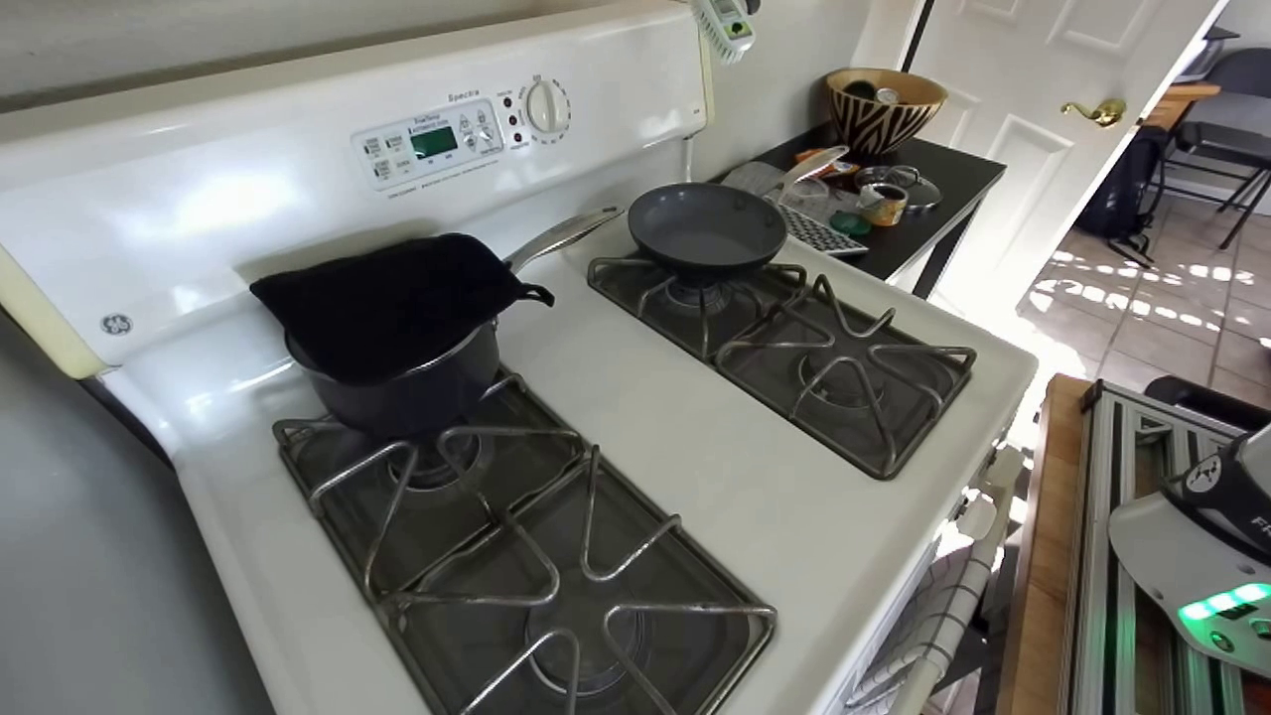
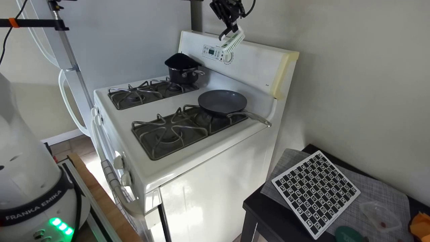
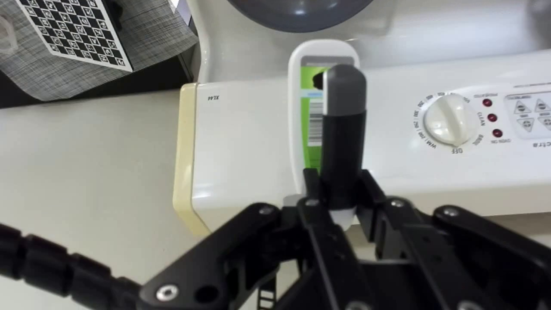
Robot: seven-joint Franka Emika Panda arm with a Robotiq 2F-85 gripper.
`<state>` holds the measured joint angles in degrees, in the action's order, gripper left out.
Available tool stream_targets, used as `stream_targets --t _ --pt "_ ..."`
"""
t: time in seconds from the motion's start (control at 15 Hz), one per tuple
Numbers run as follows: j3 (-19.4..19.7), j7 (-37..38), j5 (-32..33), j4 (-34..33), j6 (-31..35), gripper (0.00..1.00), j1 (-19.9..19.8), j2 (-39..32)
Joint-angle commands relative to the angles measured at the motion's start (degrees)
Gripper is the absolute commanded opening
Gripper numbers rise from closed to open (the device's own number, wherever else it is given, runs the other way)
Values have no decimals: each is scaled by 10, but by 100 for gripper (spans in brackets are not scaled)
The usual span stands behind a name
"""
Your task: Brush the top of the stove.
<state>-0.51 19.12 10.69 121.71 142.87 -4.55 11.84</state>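
The top of the stove [image 1: 635, 397] is white enamel with two black grate sections; it also shows in an exterior view [image 2: 151, 112] and behind the panel in the wrist view [image 3: 430, 38]. My gripper [image 3: 339, 187] is shut on the dark handle of the brush [image 3: 308, 116], which has a white body and a green label. In an exterior view the gripper [image 2: 235, 26] holds the brush [image 2: 234, 42] tilted, bristles downward, high near the control panel and apart from the stove top. The brush [image 1: 730, 30] is partly cut off at the top edge in an exterior view.
A dark skillet [image 1: 707, 228] sits on a back burner, its handle reaching past the stove's side. A saucepan [image 1: 397, 387] with a black cloth [image 1: 387, 298] over it stands on the other back burner. The upright control panel [image 2: 252, 57] rises behind. A black side table [image 2: 255, 205] holds a checkered board [image 2: 315, 193].
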Motion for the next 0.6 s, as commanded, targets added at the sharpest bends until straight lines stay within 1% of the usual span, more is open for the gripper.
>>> stream_targets --t 0.0,0.47,0.53 --pt "2 -7 -3 -5 -1 16 -4 -3" --pt "-2 -6 -3 -4 -1 16 -3 -3" --pt "-1 12 8 -12 -1 4 -12 -11"
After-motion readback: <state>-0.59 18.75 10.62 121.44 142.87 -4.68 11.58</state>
